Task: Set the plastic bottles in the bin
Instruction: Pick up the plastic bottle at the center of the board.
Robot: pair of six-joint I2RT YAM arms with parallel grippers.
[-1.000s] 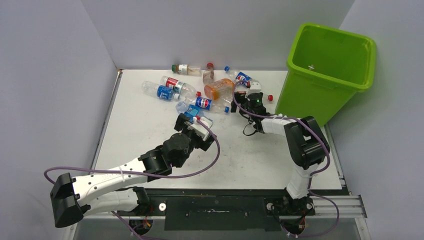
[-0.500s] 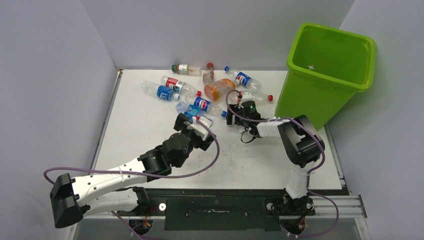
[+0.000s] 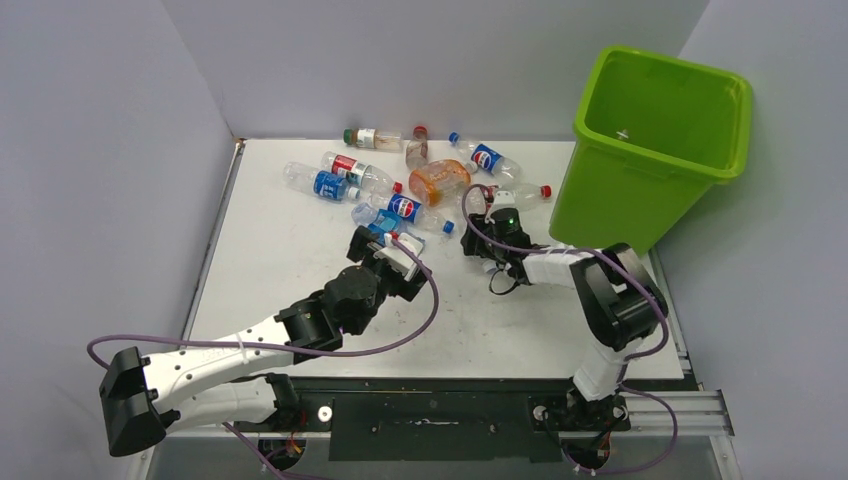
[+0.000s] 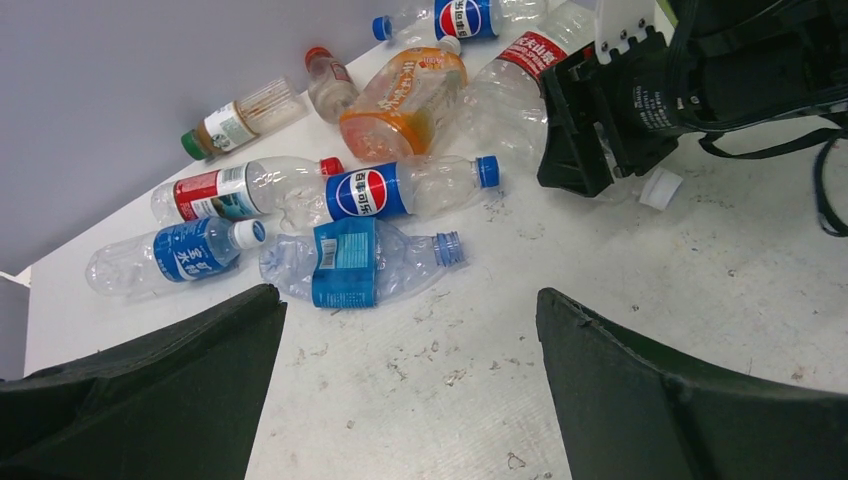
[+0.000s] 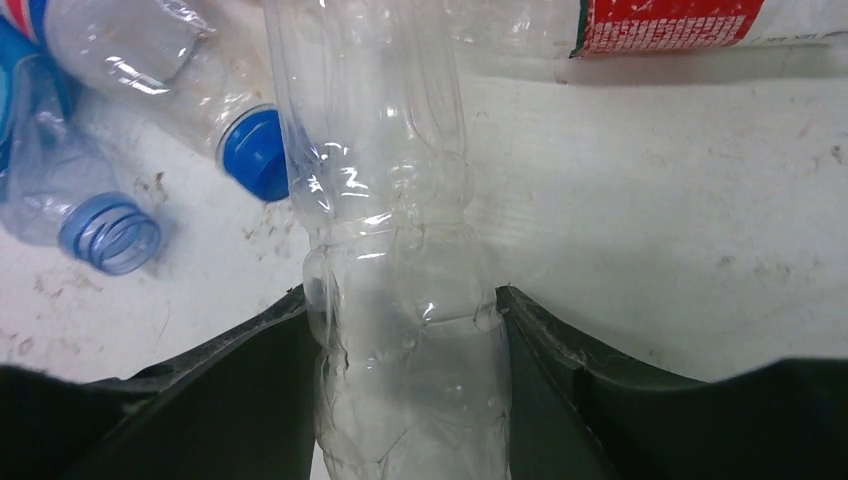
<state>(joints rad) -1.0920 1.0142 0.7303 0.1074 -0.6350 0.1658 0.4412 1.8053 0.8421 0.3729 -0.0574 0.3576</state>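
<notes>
Clear bottle [image 5: 385, 150], bare of label where it shows, runs lengthwise out from between the fingers [image 5: 250, 380] of my right gripper [image 5: 400, 298]. Both fingers press on its ribbed sides, so this gripper is closed about the bottle at part width. I cannot tell whether the bottle rests on the counter [image 3: 300, 250] or hangs just clear of it. It lies at the near right edge of the bottle heap, toward the far middle of the counter. Just to its left are the blue cap of a Pepsi bottle [image 4: 400, 190] and the open, capless neck of a crushed blue-label bottle [image 4: 350, 262]. A red-label bottle [image 4: 530, 50] lies across beyond it. Farther into the heap lie an orange bottle [image 4: 405, 90], a red-and-white-label bottle [image 4: 240, 188] with a red cap, a blue-label bottle [image 4: 175, 258] with a white cap, a small green-capped bottle [image 4: 235, 118] and a second Pepsi bottle [image 4: 465, 18] near the back wall. The bin [image 3: 650, 170], upright and lime green, stands on the counter's far right corner, near my right gripper but apart from it. My left gripper [image 4: 408, 298] is spread wide and holds nothing, facing the crushed blue-label bottle from the near side.
</notes>
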